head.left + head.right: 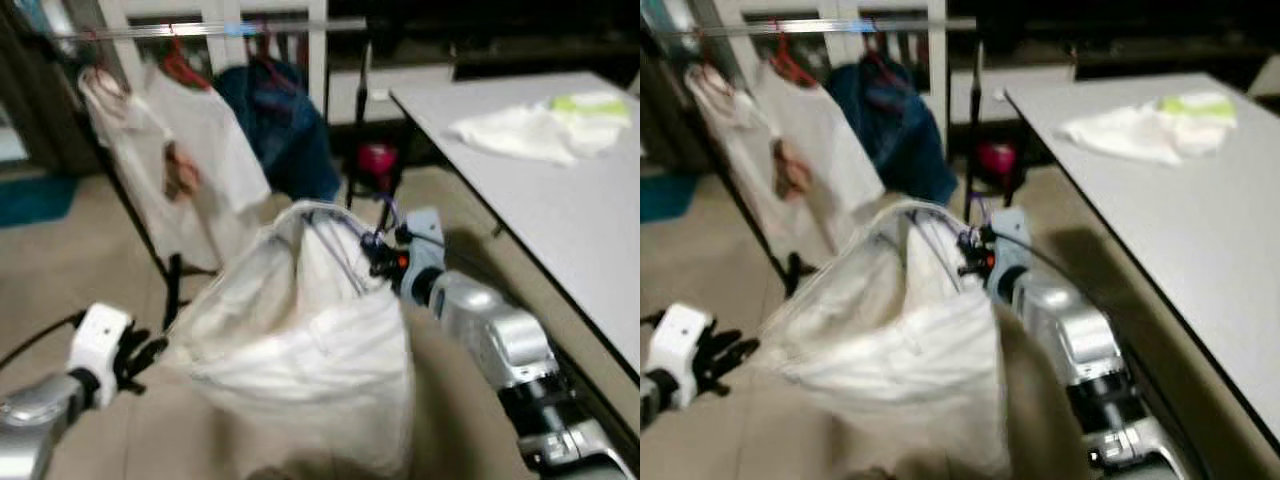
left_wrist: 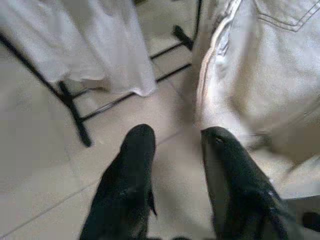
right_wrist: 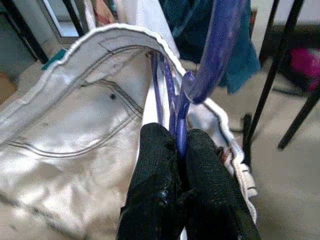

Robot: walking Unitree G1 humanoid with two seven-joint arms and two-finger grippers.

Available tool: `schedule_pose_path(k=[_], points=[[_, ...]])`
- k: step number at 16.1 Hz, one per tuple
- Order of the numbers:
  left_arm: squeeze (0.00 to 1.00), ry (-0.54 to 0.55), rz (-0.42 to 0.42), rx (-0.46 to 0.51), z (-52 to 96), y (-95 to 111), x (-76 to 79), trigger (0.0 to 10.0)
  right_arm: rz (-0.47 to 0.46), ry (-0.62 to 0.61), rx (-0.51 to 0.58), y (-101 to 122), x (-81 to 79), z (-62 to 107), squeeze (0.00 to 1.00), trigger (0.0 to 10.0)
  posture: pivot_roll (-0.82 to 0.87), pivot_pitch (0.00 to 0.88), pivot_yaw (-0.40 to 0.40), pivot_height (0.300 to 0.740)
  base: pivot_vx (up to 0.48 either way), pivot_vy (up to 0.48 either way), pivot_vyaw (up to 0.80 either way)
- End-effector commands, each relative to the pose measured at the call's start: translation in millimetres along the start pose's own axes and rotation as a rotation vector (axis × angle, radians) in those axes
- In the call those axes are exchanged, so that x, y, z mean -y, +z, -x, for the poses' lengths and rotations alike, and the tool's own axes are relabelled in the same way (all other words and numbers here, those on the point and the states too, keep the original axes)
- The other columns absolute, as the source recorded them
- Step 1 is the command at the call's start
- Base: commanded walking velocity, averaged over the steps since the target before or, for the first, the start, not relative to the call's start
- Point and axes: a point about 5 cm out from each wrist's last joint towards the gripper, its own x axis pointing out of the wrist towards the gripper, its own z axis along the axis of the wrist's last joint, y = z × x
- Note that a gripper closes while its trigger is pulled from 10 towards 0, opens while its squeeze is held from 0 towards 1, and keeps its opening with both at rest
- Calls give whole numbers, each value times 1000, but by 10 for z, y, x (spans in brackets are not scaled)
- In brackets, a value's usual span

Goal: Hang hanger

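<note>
Apparently purple hanger [image 3: 210, 55] (white garment [image 3: 75, 135])

purple hanger [image 3: 200, 75], white garment [image 1: 300, 340]

No legible text or labels.

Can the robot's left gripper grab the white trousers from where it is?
Probably yes. The left gripper is open, and the white trousers hang right beside its fingertips with bare floor between. The right gripper holds the purple hanger.
</note>
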Motion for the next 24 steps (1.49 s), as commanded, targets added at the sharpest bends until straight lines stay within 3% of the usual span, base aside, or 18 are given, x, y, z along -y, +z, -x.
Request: schedule_pose_path(k=[1,5,10,24], points=[[1000,-4,-4,32,27,64,-21,10000,53,-66,93,208,149,23,0,10000,-26,0,28,740,0,0,800],[1000,-36,-20,95,-95,213,98,10000,18,-72,126,221,187,19,0,10000,-29,0,25,740,0,0,800],[1000,28,-11,287,-199,580,148,10000,43,-86,174,245,178,17,0,10000,-31,0,16,740,0,0,800],[1000,28,-11,287,-199,580,148,10000,43,-86,174,245,178,17,0,10000,-31,0,16,740,0,0,800]])
